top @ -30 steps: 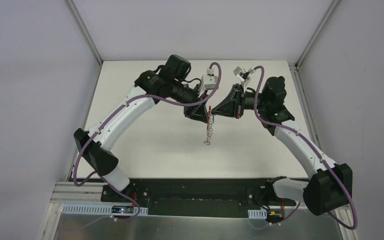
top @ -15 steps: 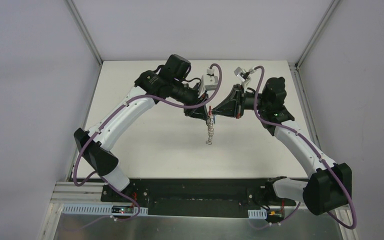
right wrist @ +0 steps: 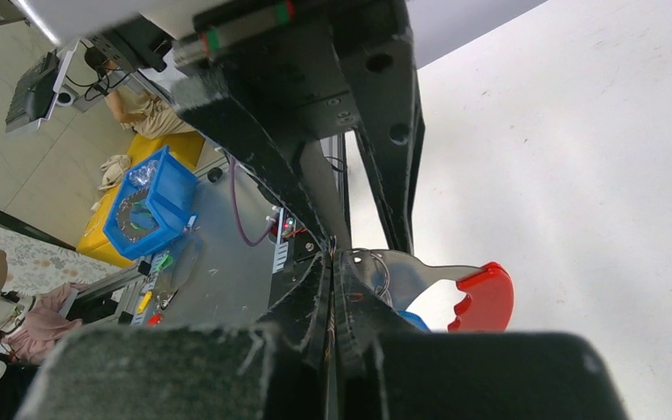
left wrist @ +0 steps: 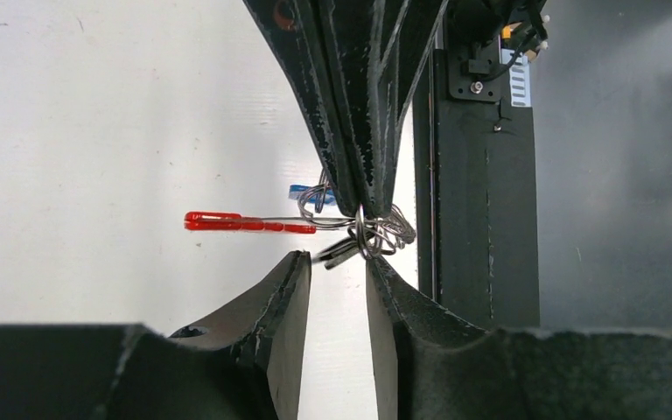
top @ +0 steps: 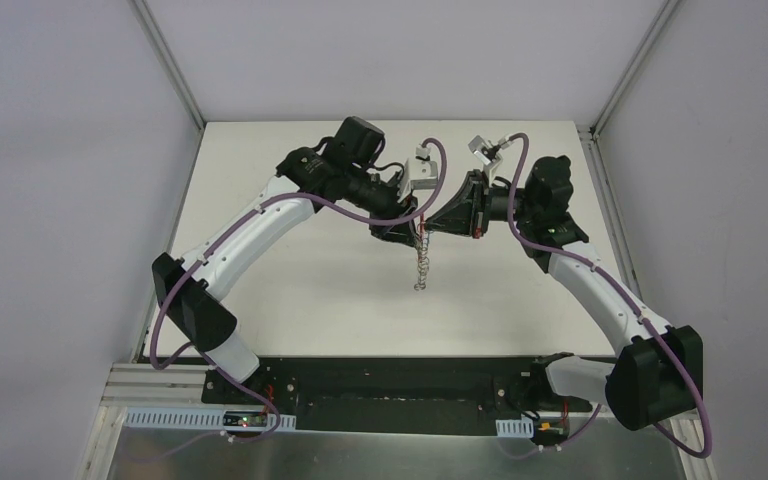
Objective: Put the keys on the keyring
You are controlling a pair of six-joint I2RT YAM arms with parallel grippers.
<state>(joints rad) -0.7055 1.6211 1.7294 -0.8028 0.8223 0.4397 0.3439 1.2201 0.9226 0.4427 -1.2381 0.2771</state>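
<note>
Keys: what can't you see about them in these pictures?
Left wrist view: the right tool hides part of the blue key; the dark key shows only an end.
Right wrist view: that tool's own body cuts off the blue key and hides the dark one.
Top view: both are too tiny to find by the keyring.
Any view: whether either is threaded on; the ring tangle is too small.

The top view looks steeply down from above and behind the arm bases (top: 235, 355), far enough back to take in the whole surface (top: 290, 300). The left wrist view sits close behind the left end effector (left wrist: 337, 262), facing along its fingers. The right wrist view hugs the right end effector (right wrist: 332, 271), looking low across the surface. All three share the keyring (top: 420, 262) where both end effectors meet.
</note>
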